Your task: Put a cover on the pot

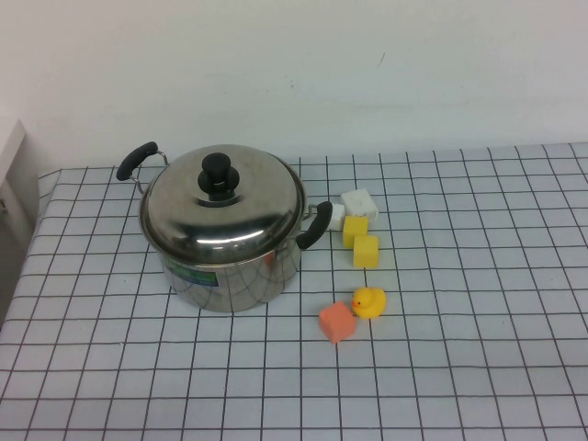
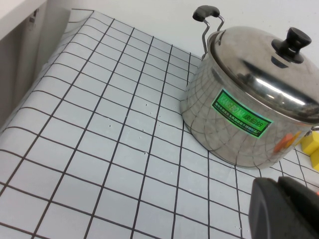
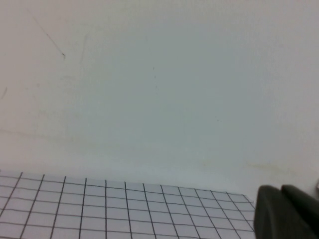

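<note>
Pot (image 1: pixel 225 266), large, round, shiny stainless steel, stands on the white gridded desk (image 1: pixel 459 367) under its domed steel lid (image 1: pixel 223 204); a yellow rubber duck (image 1: pixel 368 301) sits near it. From the left wrist, the left gripper (image 2: pixel 284 206) hangs well short of the pot's green label. From the right wrist, the right gripper (image 3: pixel 286 211) faces the wall. Both grippers' jaws are closed.

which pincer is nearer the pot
Left. The left pincer hovers well short of the pot; the right pincer faces the wall, no pot in its view.
</note>
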